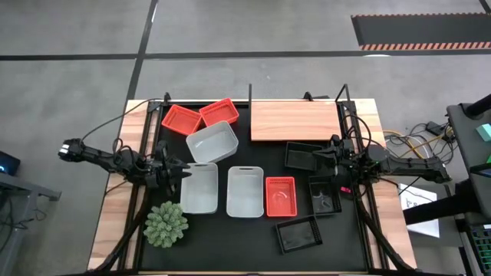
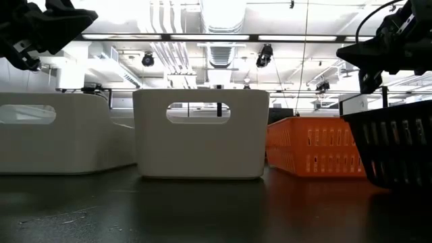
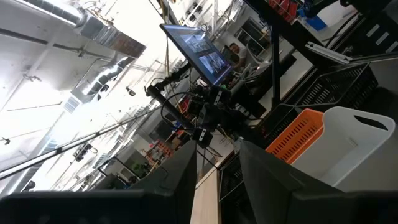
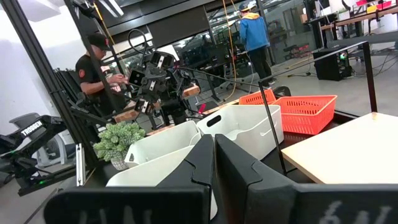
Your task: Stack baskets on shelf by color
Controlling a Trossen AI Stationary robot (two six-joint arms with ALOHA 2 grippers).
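Light-brown wood marks the shelf (image 1: pixel 295 121), bare at the far side of the table (image 1: pixel 115 222). Two orange baskets (image 1: pixel 201 116) lie left of it, a white basket (image 1: pixel 212 142) tilted just in front of them. Two more white baskets (image 1: pixel 222 189) and an orange basket (image 1: pixel 280 196) sit in a row nearer the front, with black baskets (image 1: pixel 304 156) to the right. The left end effector (image 1: pixel 186 171) hangs open beside the row. The right end effector (image 1: pixel 317 156), fingers closed together, is over a black basket; whether it grips it I cannot tell.
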